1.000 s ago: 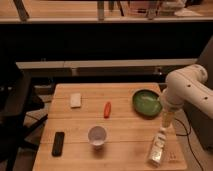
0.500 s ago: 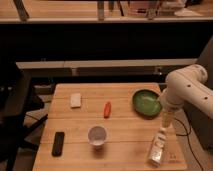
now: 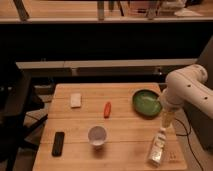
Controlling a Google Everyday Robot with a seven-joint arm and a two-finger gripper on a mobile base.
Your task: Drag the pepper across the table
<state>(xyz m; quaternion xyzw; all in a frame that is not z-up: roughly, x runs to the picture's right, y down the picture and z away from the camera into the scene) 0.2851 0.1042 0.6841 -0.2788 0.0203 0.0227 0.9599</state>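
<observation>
The pepper (image 3: 107, 109) is a small slim orange-red object lying near the middle of the light-brown plank table (image 3: 125, 145). My white arm comes in from the right. Its gripper (image 3: 165, 125) hangs over the table's right side, just in front of the green bowl (image 3: 146, 102) and right above a clear bottle (image 3: 157, 148). The gripper is well to the right of the pepper and not touching it.
A white cup (image 3: 97, 136) stands in front of the pepper. A white block (image 3: 75, 100) lies at the back left. A black remote-like object (image 3: 58, 143) lies at the front left. A dark chair stands left of the table.
</observation>
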